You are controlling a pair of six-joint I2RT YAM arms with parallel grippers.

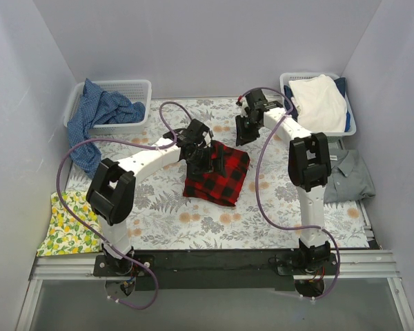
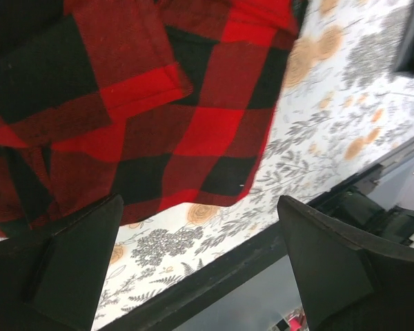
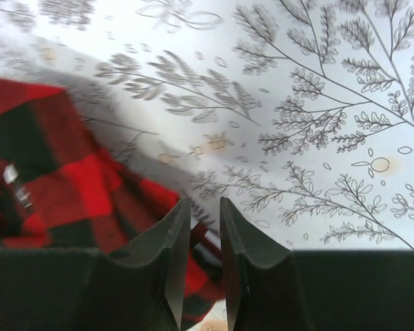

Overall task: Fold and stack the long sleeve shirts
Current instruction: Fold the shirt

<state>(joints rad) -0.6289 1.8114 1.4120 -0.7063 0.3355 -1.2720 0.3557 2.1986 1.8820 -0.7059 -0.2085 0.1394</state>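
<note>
The red-and-black plaid shirt [image 1: 217, 172] lies folded in a compact bundle at the middle of the floral-covered table. My left gripper [image 1: 196, 155] hovers over its left part, jaws wide open and empty; in the left wrist view [image 2: 200, 269] the plaid [image 2: 159, 103] fills the upper left. My right gripper [image 1: 247, 127] is just beyond the bundle's far right corner, jaws almost together with a narrow gap and nothing between them [image 3: 204, 201]; the plaid [image 3: 48, 179] lies to its left. A grey collared shirt [image 1: 348, 176] lies flat at the right edge.
A white basket [image 1: 141, 86] at back left holds blue cloth [image 1: 103, 110]. A basket [image 1: 297, 77] at back right holds a cream-white and navy pile [image 1: 321, 103]. A lemon-print cloth [image 1: 69, 224] lies at front left. The black table rail [image 1: 214, 262] runs along the near edge.
</note>
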